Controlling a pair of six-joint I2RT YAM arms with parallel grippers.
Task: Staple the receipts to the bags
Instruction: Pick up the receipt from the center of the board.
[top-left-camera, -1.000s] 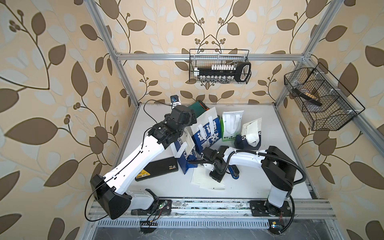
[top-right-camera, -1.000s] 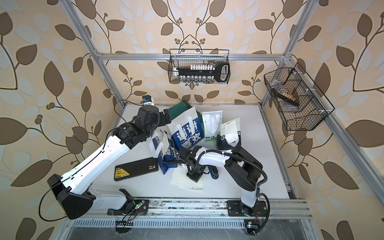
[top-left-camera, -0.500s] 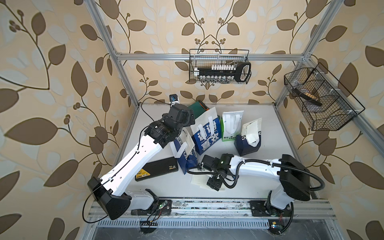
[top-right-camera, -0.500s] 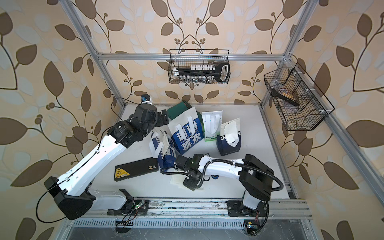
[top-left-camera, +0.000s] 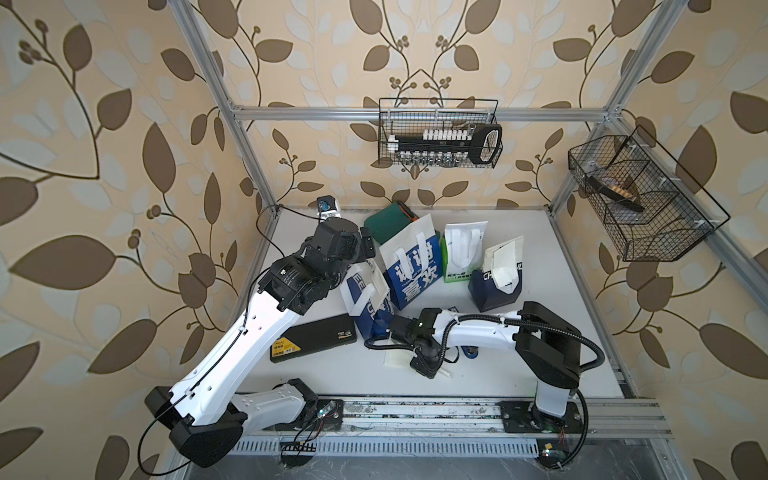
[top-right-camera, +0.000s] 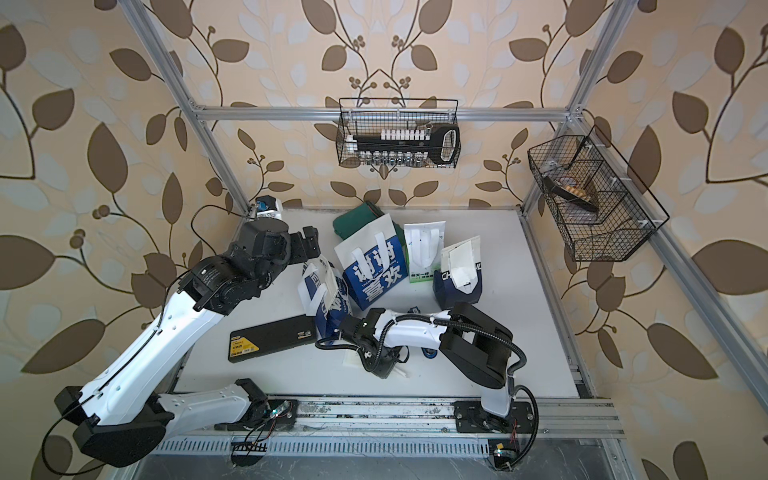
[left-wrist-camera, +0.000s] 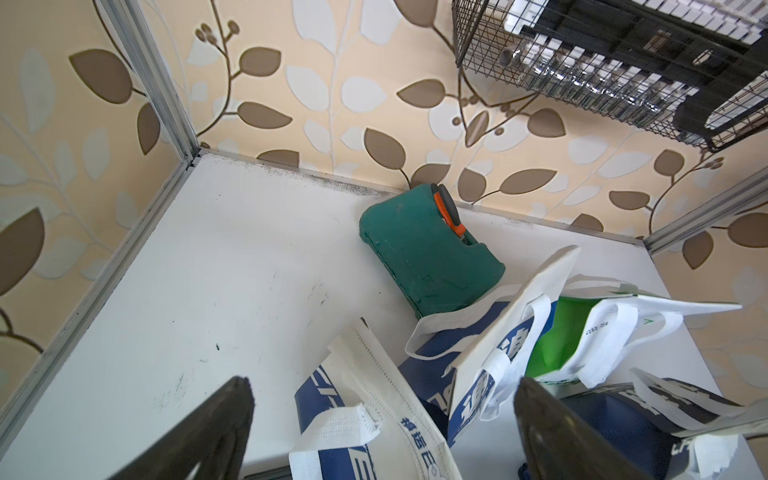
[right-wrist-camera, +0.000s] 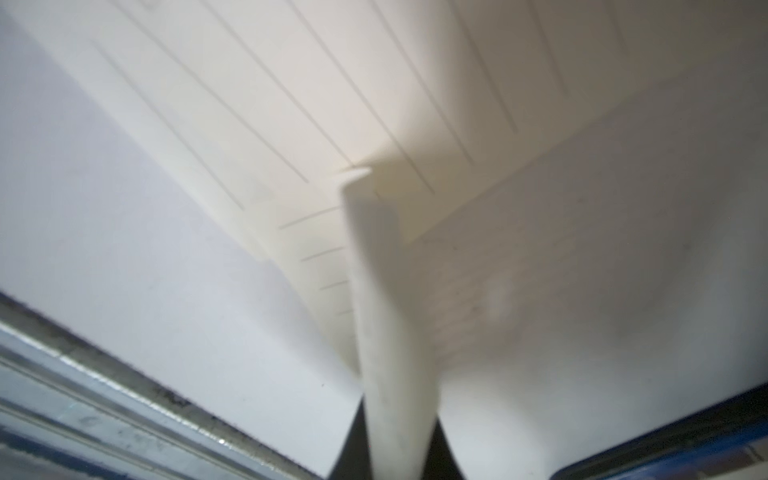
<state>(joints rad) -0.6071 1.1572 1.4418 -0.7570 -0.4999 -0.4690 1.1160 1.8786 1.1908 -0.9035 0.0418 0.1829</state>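
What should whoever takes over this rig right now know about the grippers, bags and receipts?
Left gripper: open, empty, hovering above the leftmost navy bag.
Right gripper: shut on a receipt, low over the loose receipts at the front of the table.
Bags: large navy bag, green bag and right navy bag stand clustered further back.
Done: a white slip sits on the right navy bag; no staple can be made out.
Left: carry the held receipt to a bag and staple it; probably three bags remain.
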